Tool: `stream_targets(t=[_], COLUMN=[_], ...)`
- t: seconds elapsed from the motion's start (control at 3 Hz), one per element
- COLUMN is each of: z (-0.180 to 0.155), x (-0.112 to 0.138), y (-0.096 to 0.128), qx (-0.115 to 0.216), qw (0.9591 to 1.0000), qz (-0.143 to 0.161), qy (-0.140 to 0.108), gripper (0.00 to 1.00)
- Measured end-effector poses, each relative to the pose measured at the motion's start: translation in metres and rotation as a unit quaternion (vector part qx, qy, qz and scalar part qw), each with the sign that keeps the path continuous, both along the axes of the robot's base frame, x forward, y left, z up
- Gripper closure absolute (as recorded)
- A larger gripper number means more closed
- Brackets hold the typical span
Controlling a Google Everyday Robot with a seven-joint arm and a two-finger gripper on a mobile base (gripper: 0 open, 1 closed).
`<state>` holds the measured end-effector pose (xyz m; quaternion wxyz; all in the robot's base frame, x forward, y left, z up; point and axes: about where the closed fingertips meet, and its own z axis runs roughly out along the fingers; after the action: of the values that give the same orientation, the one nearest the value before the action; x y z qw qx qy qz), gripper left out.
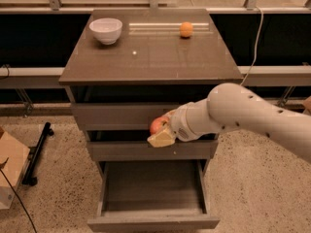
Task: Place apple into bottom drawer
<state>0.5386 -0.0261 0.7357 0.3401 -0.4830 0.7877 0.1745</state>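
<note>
1 apple (156,124), 1 orange (186,29), 1 bowl (106,30), 3 drawers (121,116), 1 gripper (162,132) above bottom drawer (153,222).

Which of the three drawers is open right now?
The lowest grey-brown drawer, pulled out; upper two are shut. The hand holds the red apple above it.

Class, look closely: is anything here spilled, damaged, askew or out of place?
Nothing stands out. The gripper holds the apple above the open bottom drawer; the bowl and orange sit on the cabinet top.
</note>
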Motion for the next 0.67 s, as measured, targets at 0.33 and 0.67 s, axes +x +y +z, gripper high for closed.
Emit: stream_targets(t=[0.33, 0.67], z=[-0.0633, -0.0661], x=[0.045, 0.0449], y=[-0.0244, -0.0239], qx=[0.009, 0.009], qw=[0.9989, 0.9989], qz=[-0.043, -0.043], qy=[-0.018, -0.016], gripper=[1.0, 1.0])
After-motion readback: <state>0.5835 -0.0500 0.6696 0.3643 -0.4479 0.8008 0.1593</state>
